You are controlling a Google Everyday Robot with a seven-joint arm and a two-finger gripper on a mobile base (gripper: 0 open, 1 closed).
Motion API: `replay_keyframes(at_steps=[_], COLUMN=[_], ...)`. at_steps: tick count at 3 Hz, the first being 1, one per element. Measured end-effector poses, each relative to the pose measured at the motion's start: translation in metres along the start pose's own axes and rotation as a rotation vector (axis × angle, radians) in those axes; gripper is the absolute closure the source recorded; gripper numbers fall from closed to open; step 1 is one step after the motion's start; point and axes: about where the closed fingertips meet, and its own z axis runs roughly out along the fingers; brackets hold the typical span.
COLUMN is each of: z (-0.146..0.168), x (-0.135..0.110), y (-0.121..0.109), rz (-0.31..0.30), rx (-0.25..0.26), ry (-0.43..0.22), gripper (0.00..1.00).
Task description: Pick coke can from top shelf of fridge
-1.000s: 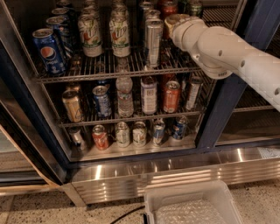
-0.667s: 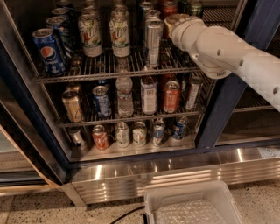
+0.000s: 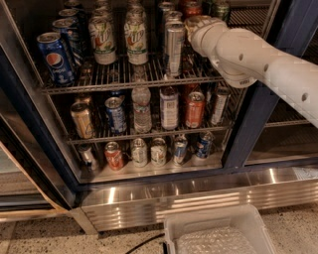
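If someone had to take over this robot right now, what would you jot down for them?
End effector: deep at the right of the top shelf inside the fridge, mostly hidden behind the wrist.
Coke can: appears to stand on that shelf just beyond it.
Done: the reach in.
Left: grasp the can, lift it, draw it out.

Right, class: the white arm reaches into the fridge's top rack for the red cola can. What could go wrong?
The claw, at the right of the top wire rack, is close beside a tall slim silver can and might tip it. The red aluminium coke can shows only partly above the white arm, a green can nearby, so a mis-grab seems possible.
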Motion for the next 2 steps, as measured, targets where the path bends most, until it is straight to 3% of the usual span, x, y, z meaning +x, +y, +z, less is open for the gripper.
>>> replay_keyframes(at_steps=[2], z=[0.0], x=[0.0], y=[0.0], rz=[0.0], rx=[0.0], ry=[0.0], gripper=[0.63])
